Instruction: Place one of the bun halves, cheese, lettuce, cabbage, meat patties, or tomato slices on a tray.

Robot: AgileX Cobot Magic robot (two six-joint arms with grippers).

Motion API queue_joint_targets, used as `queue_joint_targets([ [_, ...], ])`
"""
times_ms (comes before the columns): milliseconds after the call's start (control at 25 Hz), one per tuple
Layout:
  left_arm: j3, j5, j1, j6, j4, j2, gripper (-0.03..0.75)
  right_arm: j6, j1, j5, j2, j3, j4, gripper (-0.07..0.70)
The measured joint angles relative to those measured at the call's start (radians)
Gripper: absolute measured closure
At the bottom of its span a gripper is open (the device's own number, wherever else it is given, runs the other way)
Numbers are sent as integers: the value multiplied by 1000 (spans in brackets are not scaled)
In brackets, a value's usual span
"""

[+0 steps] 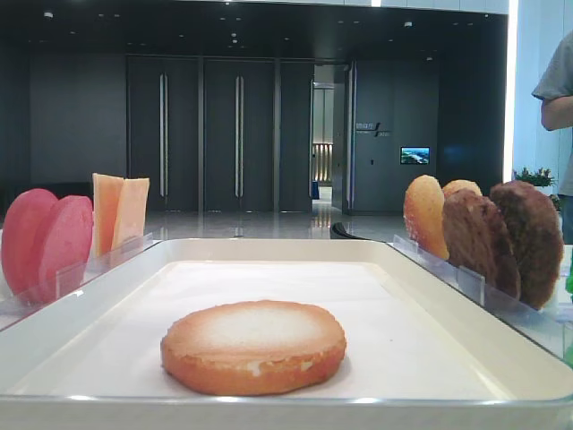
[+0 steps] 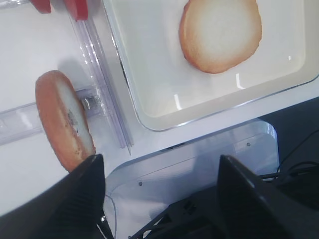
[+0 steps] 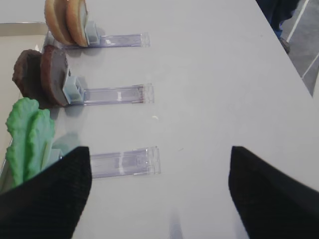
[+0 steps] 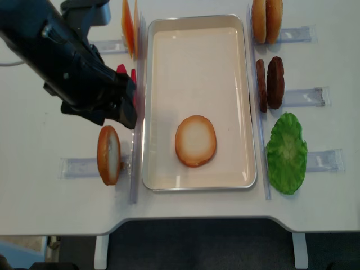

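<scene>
One bun half [image 4: 195,140] lies flat, pale face up, on the white tray [image 4: 197,67], near its front end. Another bun half [image 2: 64,119] stands upright in a clear holder left of the tray. My left gripper [image 2: 159,164] hangs open and empty by the tray's left side, close to that upright bun. Tomato slices [image 1: 45,242] and cheese [image 1: 119,210] stand on the left. Two more buns [image 4: 266,19], meat patties [image 4: 270,81] and lettuce [image 4: 287,152] are on the right. No cabbage is in view. My right gripper [image 3: 159,154] is open over bare table beside the lettuce [image 3: 30,137].
Clear plastic holder rails [image 3: 124,162] lie on the table on both sides of the tray. The left arm [image 4: 67,62] covers most of the tomato holder from above. A person [image 1: 560,107] stands at the far right beyond the table.
</scene>
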Motion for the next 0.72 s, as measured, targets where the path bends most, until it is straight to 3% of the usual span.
queue_joint_targets([
  [280,0,8,14,-7,64,-49,179,0,0,0,0,0,0,84],
  [720,0,14,241,94,92,-117,209,0,0,0,0,0,0,84],
])
